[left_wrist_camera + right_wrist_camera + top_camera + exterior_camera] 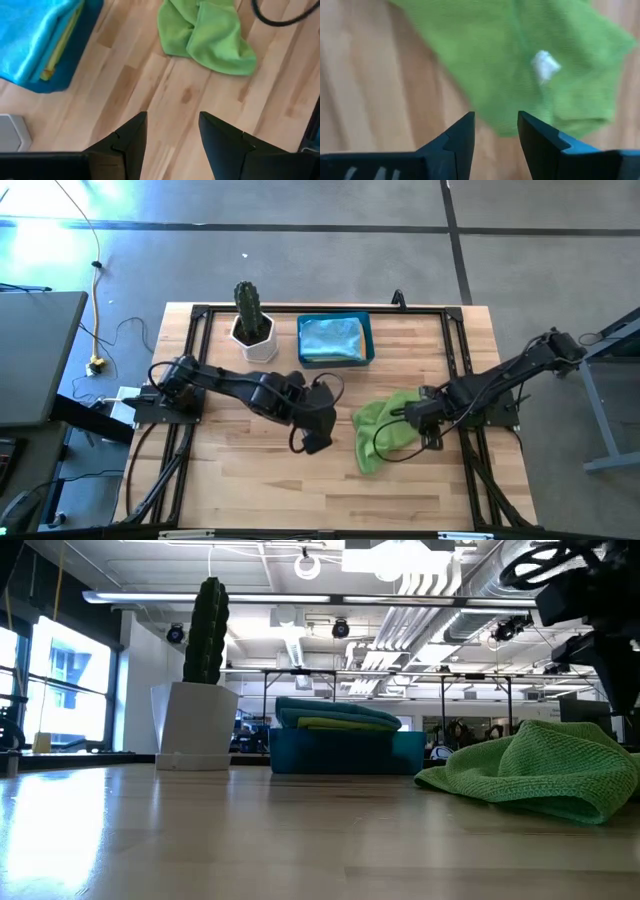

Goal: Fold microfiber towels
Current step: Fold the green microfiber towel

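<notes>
The crumpled lime-green microfiber towel (pixel 385 432) lies right of centre, directly under the empty, parted right gripper (pixel 412 418); the open left gripper (pixel 318 442) waits just left.

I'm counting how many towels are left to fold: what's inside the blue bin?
The blue bin holds stacked cloths: a light blue towel on top, with yellow-green edges below. How many lie underneath is covered.

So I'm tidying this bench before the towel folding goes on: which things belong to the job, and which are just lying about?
Job:
- green towel, crumpled, by the right tool
- folded towels, stacked in the bin
- left tool, open, over bare wood

Lying about:
- blue bin, holding the stack
- cactus in a white pot
- table
</notes>
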